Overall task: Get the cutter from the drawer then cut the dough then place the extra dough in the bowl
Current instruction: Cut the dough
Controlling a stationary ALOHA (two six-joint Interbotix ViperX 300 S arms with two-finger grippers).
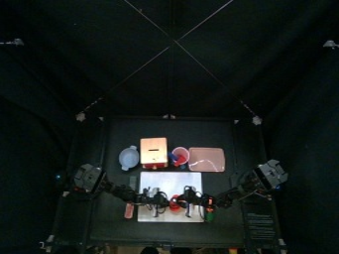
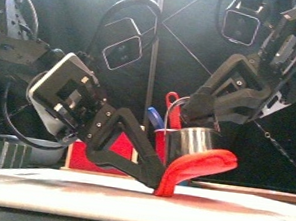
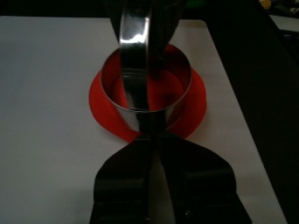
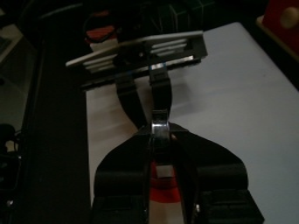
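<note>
A red dough ring [image 2: 201,167] is peeled up off the white cutting board [image 2: 49,178], its right side raised and its left end hanging down. My left gripper [image 2: 154,180] is shut on the ring's lower edge; in the left wrist view its jaws pinch the near rim of the dough [image 3: 105,109]. The round metal cutter [image 2: 195,140] stands inside the ring [image 3: 146,87]. My right gripper [image 4: 159,131] comes from the right and is shut on the cutter's handle. Both grippers meet over the board [image 1: 169,181].
Behind the board stand the blue-grey bowl [image 1: 129,157] at the left, the wooden box [image 1: 155,151] in the middle and the pink tray [image 1: 207,157] at the right. A red cup with toy knives [image 2: 168,109] shows behind the grippers.
</note>
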